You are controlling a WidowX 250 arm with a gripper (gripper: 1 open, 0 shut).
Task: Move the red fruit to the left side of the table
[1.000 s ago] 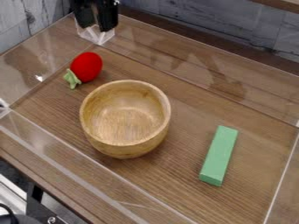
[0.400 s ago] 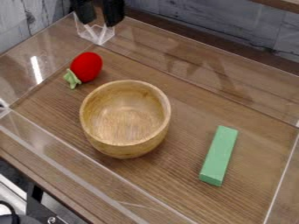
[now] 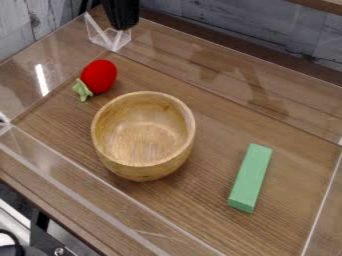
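Top left, above table [image 3: 201, 80] | gripper [image 3: 118, 40] clenched, empty | red fruit [image 3: 96, 73] apart

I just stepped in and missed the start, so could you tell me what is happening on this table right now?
A single robot arm is working over the table. Its claw sits at the top edge of the view, shut and holding nothing, apart from everything on the tabletop. The red fruit, a small toy strawberry, lies on the left side near the clear wall, just up-left of the wooden bowl. A green block lies to the right. Nothing is being gripped at this moment.
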